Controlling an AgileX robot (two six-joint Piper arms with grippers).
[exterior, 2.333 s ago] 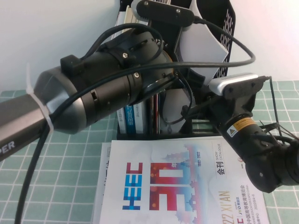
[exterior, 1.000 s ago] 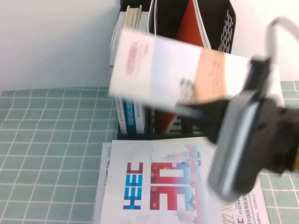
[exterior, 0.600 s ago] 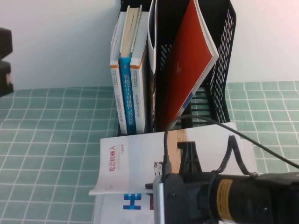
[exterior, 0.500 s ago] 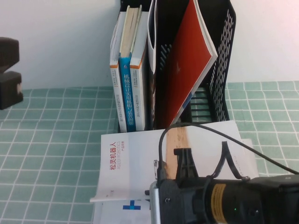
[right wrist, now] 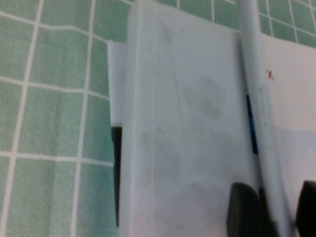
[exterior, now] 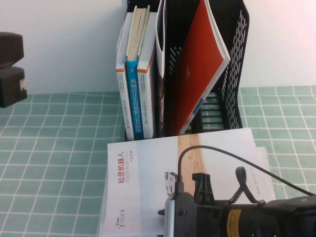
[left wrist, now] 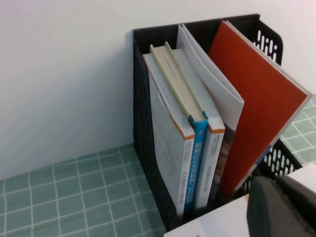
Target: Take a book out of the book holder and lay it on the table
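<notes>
At the near edge, the right gripper (right wrist: 276, 210) is held low over the table, its dark fingertips (right wrist: 244, 212) parted, with the thin paper edge of the book between them, so the grip is judged released. The large, thin, glossy white-covered book (exterior: 148, 173) is laid flat on the pale green cloth table with a white grid (exterior: 59, 163), just near of the rack. A sandy-brown band is seen across the cover, and red Chinese characters, read as 松灵机器人, are printed along its left side. Compared with half a second ago, the book has settled flatter, and the blue print of the white magazine (exterior: 262, 157) beneath it is now covered. Farther off, the tall black perforated plastic book holder (exterior: 239, 74) is set against the wall, with a leaning red-covered book (exterior: 197, 74) and upright paperbacks (exterior: 133, 98) kept inside. The left gripper (exterior: 10, 69) is seen as a dark block at the far left, and its state cannot be told.
</notes>
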